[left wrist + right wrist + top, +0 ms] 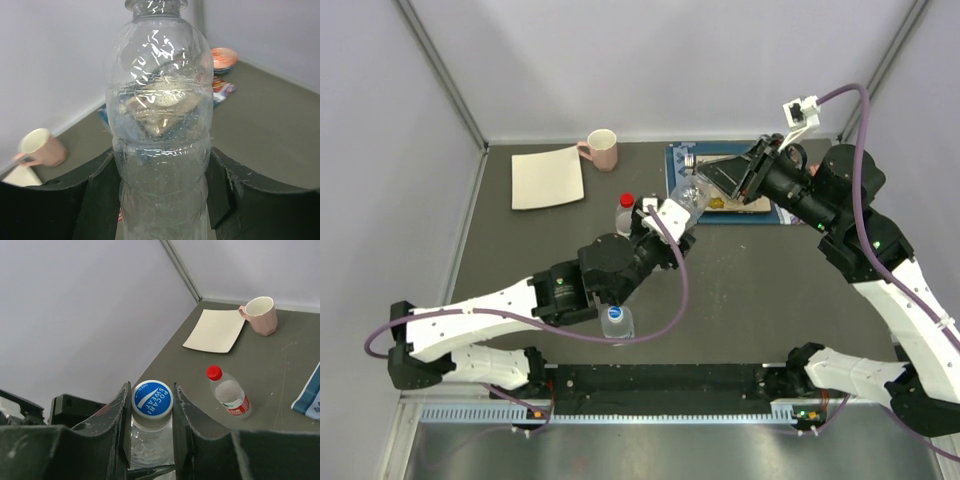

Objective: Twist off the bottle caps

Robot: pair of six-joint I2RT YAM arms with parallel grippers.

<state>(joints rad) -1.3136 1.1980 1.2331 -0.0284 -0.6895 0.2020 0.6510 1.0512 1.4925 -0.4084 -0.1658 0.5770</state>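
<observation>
Here, the left pincer (162, 187) grips the clear bottle (160, 100); the right pincer (152, 412) pinches its blue cap (152, 399).

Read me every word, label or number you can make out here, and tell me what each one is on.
"POCARI SWEAT": on the blue-and-white round plastic cap in the right wrist view.
Small print along that cap's rim: too small to read.
Red-and-white label on the red-capped clear plastic bottle: too blurred to read.
Clear ribbed plastic bottle filling the left wrist view: no text shows.
</observation>
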